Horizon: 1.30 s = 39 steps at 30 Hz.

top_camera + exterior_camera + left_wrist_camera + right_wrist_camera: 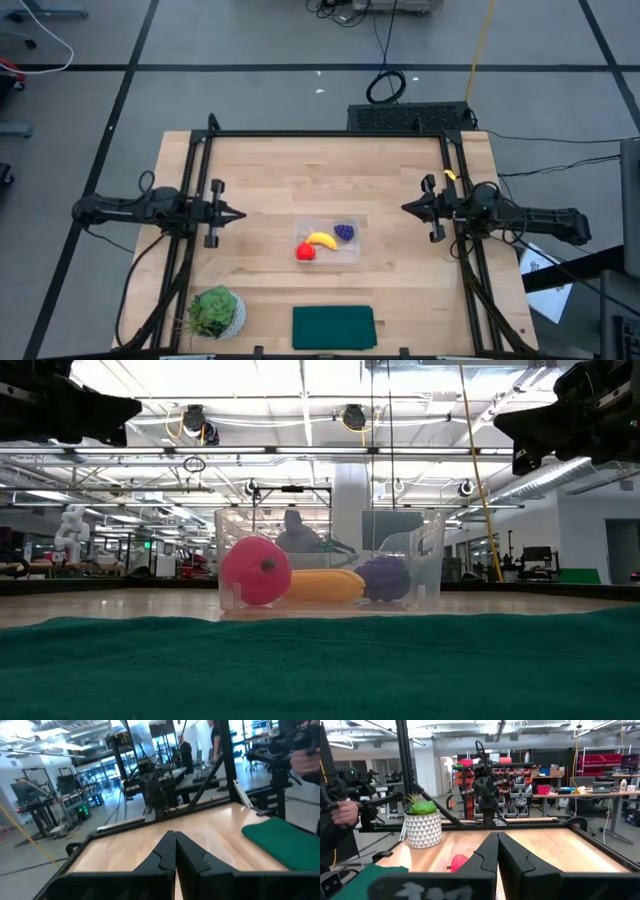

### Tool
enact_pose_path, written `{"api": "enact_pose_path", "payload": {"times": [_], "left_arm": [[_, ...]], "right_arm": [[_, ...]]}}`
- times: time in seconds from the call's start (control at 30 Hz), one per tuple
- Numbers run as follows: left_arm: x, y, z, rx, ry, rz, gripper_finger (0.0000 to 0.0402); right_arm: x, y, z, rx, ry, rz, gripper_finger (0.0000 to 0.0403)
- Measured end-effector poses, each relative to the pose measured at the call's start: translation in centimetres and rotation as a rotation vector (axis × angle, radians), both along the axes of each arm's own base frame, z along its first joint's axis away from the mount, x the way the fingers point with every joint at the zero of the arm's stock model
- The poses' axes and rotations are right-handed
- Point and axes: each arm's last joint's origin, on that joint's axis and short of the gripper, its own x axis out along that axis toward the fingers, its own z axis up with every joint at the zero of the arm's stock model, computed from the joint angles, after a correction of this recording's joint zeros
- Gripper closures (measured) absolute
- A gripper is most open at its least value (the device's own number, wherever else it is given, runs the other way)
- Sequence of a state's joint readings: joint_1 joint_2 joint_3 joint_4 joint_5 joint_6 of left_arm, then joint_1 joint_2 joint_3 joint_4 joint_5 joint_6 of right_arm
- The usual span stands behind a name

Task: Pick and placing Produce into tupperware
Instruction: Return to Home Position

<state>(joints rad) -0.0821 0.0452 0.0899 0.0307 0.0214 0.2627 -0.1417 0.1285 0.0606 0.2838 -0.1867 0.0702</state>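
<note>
All three pieces of produce sit inside the tupperware (pixel 352 247), which stands near the middle of the desk (pixel 280 170), between the two arms and a little toward the front edge from the line joining them. Its long axis runs roughly from arm to arm. Inside, the red fruit (pixel 305 252) lies at the end toward the left arm, the grape cluster (pixel 344 232) at the end toward the right arm, and the banana (pixel 321 240) lies between them, lengthwise along the box. The left end effector (pixel 240 214) hangs above the desk on its own side, pointing inward at the container and well apart from it. The right end effector (pixel 405 208) mirrors it from the other side (neither looks clearly the nearer). In each wrist view that arm's two dark fingers meet with no gap, so both are closed on nothing and touch nothing. A potted plant (pixel 215 312) and a green mat (pixel 333 327) lie along the front edge, clear of both arms. No produce shows outside the box, so the placing looks done. What remains, by my reckoning, is only parking the arms, which calls for no reach toward the container.
</note>
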Motion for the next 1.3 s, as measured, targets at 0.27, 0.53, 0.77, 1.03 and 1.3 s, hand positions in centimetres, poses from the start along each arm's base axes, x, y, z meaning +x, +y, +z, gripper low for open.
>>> {"api": "enact_pose_path", "payload": {"times": [0.27,0.53,0.77,1.03,1.3], "left_arm": [[0.2,0.2,-0.9,-0.054,0.015,0.038,0.0400],[0.3,0.4,-1.5,-0.056,0.085,0.060,0.0395],[0.3,0.5,-1.6,-0.077,0.095,0.071,0.0400],[0.3,0.5,-2.0,-0.081,0.134,0.068,0.0399],[0.3,0.4,-1.9,-0.101,0.130,0.040,0.0400]], "right_arm": [[0.0,0.0,0.0,0.010,-0.003,0.001,0.0403],[0.0,0.1,-0.1,-0.005,0.006,0.021,0.0403],[0.0,0.2,-0.1,-0.010,0.010,0.053,0.0403],[0.0,0.2,-0.4,-0.006,0.035,0.055,0.0403],[0.0,0.3,-0.4,-0.010,0.045,0.106,0.0403]]}}
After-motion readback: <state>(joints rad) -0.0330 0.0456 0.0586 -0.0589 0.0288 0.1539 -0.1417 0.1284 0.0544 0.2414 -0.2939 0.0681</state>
